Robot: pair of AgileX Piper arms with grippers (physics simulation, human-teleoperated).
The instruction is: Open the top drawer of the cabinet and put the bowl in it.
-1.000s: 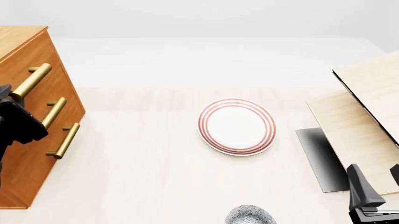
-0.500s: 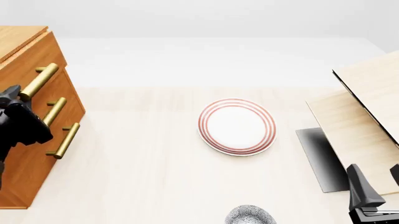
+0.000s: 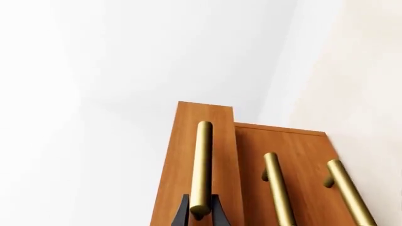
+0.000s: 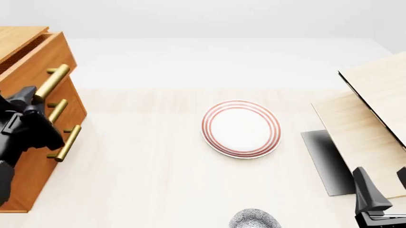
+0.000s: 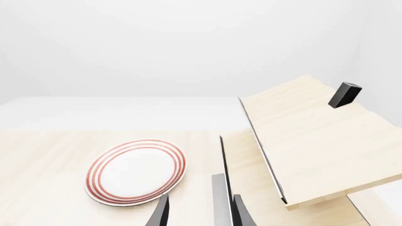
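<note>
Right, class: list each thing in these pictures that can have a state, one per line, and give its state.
top drawer: pulled partly out
two lower drawers: shut
left gripper: shut on the top drawer's brass handle
right gripper: open, holding nothing
bowl: on the table at the near edge, mostly out of frame
plate: flat on the table, nothing on it

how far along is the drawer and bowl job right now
Early. The left gripper is clamped on the top drawer's handle, and the top drawer juts a little way out of the cabinet, so opening is under way. The bowl sits on the table near the front edge, untouched; the right gripper is open, holding nothing.
</note>
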